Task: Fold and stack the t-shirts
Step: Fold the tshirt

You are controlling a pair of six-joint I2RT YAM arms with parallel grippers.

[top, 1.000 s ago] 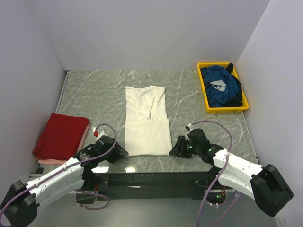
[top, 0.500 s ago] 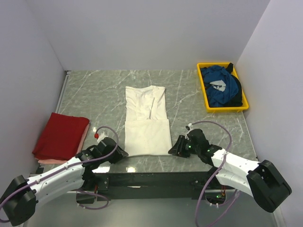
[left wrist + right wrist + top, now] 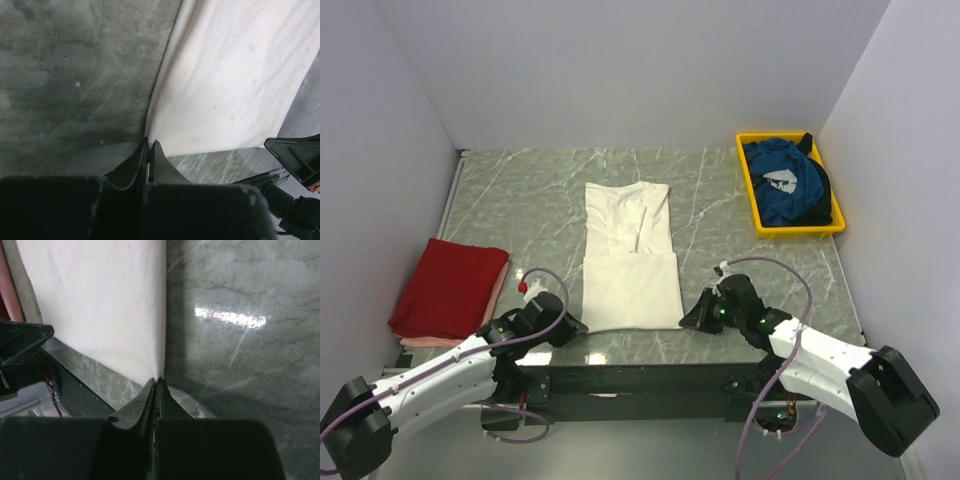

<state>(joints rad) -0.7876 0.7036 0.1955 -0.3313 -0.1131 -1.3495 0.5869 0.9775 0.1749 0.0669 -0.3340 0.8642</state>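
You have the flat cream-white cloth t-shirt (image 3: 631,260) lying in the middle of the grey marbled worktop (image 3: 530,195). Left of it, near the worktop's left edge, lies the folded dark red cloth t-shirt (image 3: 450,285). Behind it to the right stands the yellow rectangular plastic tray (image 3: 750,195), with the crumpled blue cloth t-shirt (image 3: 785,185) inside. Your left pincer (image 3: 576,326) sits at its near left corner and your right pincer (image 3: 686,322) at its near right corner, both touching the cloth.

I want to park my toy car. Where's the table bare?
Bare marble lies between the red t-shirt and the white t-shirt, between it and the yellow tray, and along the back wall. Crowded near the left tool and right tool.
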